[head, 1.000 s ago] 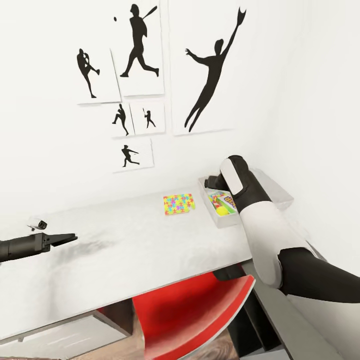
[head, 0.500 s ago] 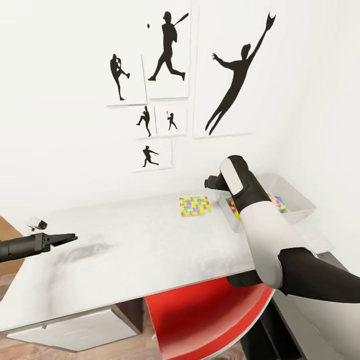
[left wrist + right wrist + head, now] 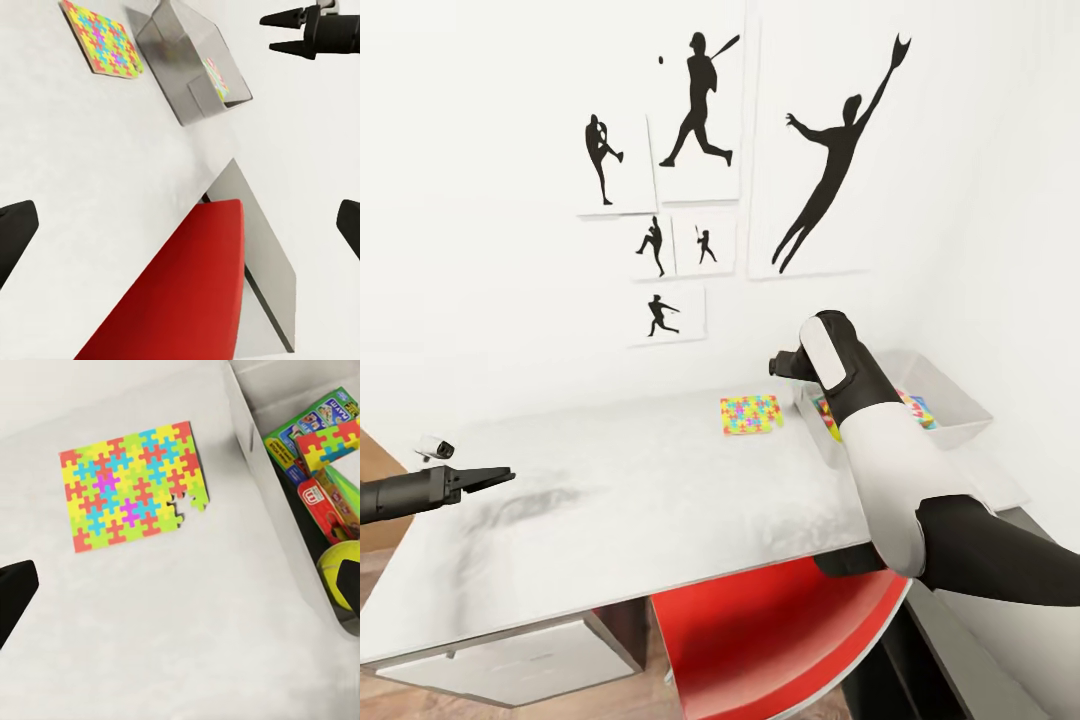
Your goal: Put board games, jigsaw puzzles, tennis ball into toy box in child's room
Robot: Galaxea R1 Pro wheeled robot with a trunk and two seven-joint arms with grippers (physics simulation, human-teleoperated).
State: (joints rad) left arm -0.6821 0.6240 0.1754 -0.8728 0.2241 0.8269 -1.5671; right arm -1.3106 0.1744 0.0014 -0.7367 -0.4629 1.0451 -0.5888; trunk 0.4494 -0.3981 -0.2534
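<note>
Head view | table [image 3: 610, 520] glossy, jigsaw puzzle [image 3: 750, 414] beside toy box [image 3: 960, 420] | jaws wide

The slim black left gripper [image 3: 500, 474] sticks out level from the near left on a dark, rod-like forearm, its two pointed fingers spread apart, nothing held between them. The right arm rises from the lower right as a black upper section, bends into a bulky white forearm, and ends in a black wrist. The black right gripper [image 3: 277, 31] shows its two pointed fingers spread apart, with nothing between them.
</note>
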